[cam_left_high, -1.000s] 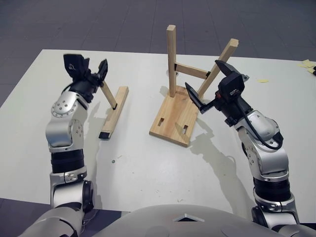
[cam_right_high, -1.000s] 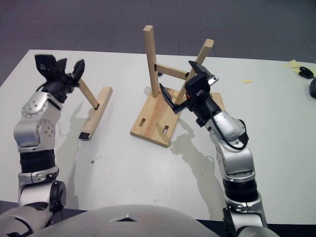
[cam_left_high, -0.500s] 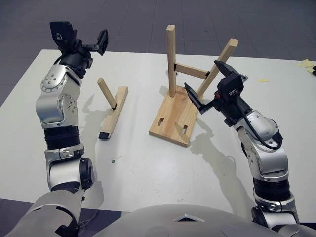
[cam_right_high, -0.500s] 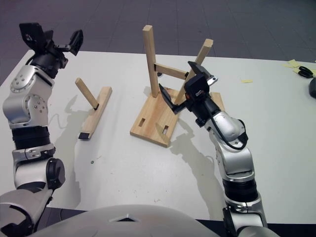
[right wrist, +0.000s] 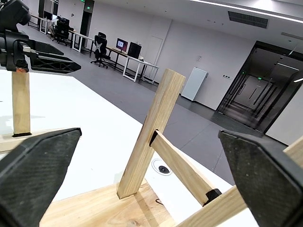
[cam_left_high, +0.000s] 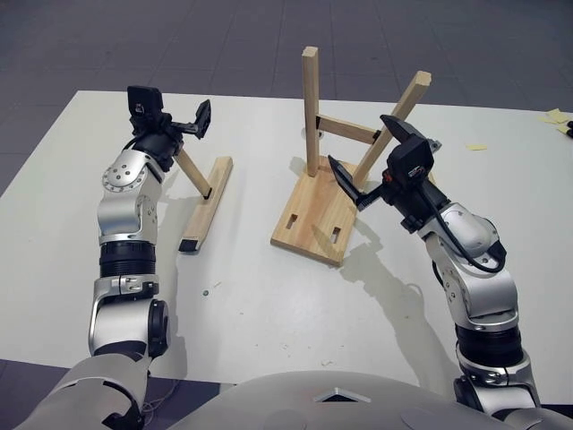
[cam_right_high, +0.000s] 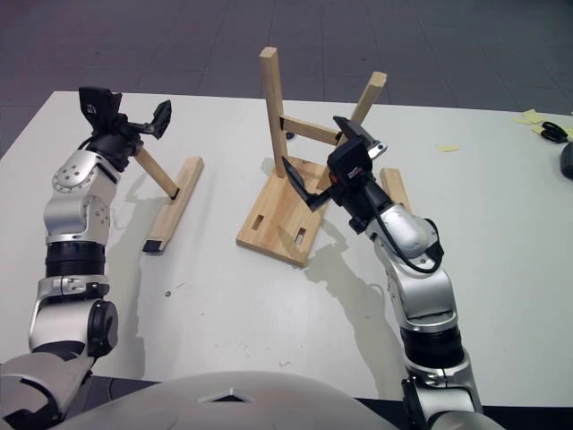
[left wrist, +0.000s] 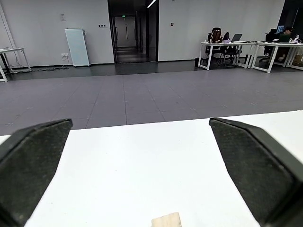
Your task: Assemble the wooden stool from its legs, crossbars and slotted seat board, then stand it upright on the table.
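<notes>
The slotted seat board (cam_left_high: 309, 215) lies flat on the table. One leg (cam_left_high: 311, 107) stands upright on it, and a crossbar (cam_left_high: 347, 129) joins it to a second, tilted leg (cam_left_high: 394, 121). My right gripper (cam_left_high: 369, 159) is open, with a finger on each side of the tilted leg's lower part. To the left, a loose leg (cam_left_high: 207, 204) lies flat with a short crossbar (cam_left_high: 194, 172) sticking up from it. My left gripper (cam_left_high: 173, 126) is open just above that crossbar's top end (left wrist: 166, 220), with its fingers (left wrist: 33, 161) spread wide.
Yellow sticky notes (cam_left_high: 477, 146) lie at the table's far right, beside a dark object (cam_right_high: 566, 158) at the edge. A round grommet (right wrist: 163, 169) sits in the table behind the stool. The table's near half (cam_left_high: 295, 313) is bare white surface.
My left gripper opened wider above the short crossbar and swung up and away, then came back down over its top, open. My right gripper shifted slightly left toward the tilted leg.
</notes>
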Robot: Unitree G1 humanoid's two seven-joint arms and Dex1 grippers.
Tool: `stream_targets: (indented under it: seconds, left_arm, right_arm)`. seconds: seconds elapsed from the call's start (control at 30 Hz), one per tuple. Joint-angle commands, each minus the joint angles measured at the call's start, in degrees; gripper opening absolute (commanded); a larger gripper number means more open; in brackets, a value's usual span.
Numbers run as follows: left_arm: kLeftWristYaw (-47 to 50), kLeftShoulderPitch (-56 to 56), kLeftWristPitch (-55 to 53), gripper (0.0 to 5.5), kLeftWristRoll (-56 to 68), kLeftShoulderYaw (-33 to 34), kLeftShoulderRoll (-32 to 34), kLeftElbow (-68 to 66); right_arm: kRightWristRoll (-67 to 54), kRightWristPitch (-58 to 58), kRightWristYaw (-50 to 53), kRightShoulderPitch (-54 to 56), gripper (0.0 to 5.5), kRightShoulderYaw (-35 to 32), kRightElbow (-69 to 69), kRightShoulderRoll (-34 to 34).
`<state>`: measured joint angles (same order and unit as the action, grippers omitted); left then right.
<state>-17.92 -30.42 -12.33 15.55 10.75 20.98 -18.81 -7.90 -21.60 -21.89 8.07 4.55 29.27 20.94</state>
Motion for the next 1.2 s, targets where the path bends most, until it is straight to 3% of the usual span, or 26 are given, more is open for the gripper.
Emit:
stream_targets:
  seconds: [0.03, 0.67, 1.2]
  left_arm:
    - [0.9, 4.4, -6.1, 5.38, 0.2, -0.4, -1.5, -0.4]
    - [3.8, -8.3, -15.3, 5.38, 3.7, 4.1, 2.8, 14.6]
    - [3.6, -4.9, -17.3, 5.38, 4.7, 3.1, 1.4, 17.5]
  right_arm:
    - [0.3, -0.3, 0.3, -0.4, 5.4, 0.3, 0.4, -0.3]
    - [1.1, -0.1, 0.7, -1.8, 5.4, 2.1, 1.2, -1.7]
    - [1.0, -0.4, 0.2, -1.5, 5.4, 1.9, 1.3, -1.5]
